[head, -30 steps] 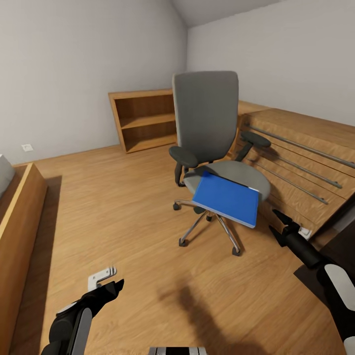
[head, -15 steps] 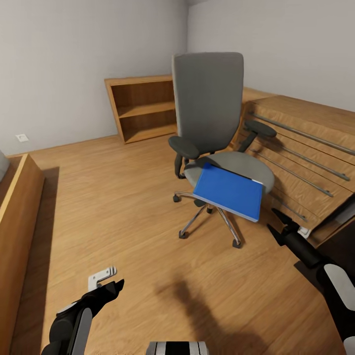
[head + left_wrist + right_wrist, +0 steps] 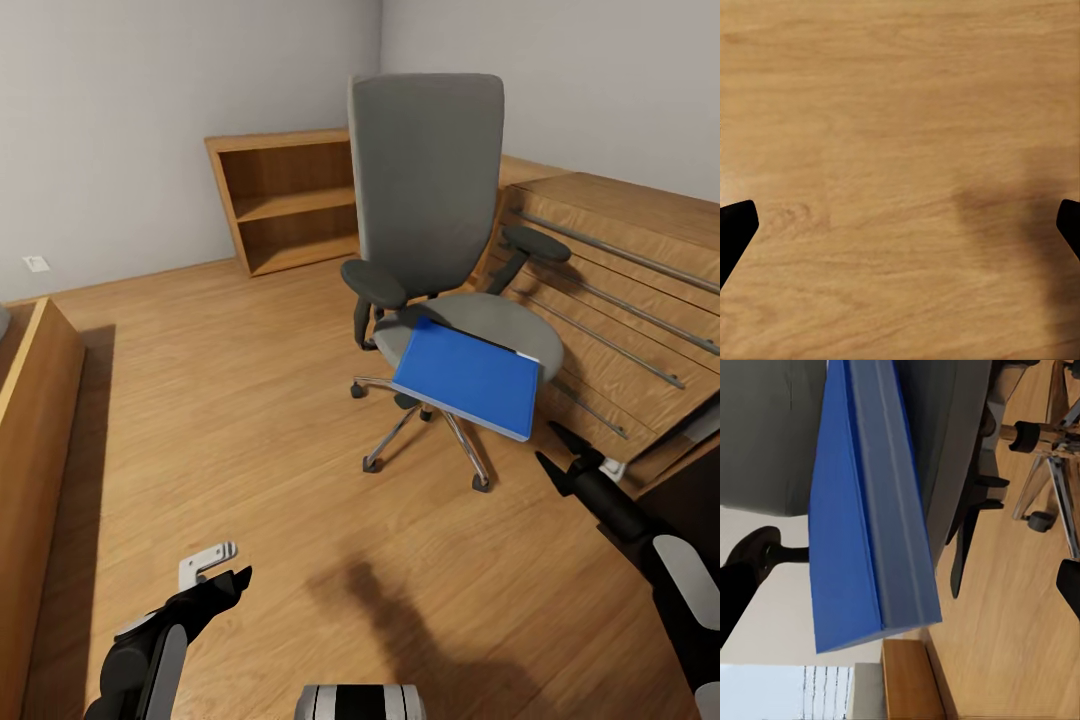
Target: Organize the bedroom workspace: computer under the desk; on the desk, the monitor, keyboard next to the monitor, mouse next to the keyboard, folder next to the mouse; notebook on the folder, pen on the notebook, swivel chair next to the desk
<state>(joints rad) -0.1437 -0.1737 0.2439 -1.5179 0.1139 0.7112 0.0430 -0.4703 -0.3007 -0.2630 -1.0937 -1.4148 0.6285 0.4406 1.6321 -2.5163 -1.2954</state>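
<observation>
I see the folder lying on the swivel chair seat, overhanging its front edge. My right gripper hangs near the folder's corner, jaws spread wide, gripping nothing. My left gripper hovers above the wooden floor, jaws spread, empty.

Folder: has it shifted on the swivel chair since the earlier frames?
No. The folder lies on the swivel chair seat as before, same corner overhanging; the whole view shifted, bookshelf included, so the camera moved.
</observation>
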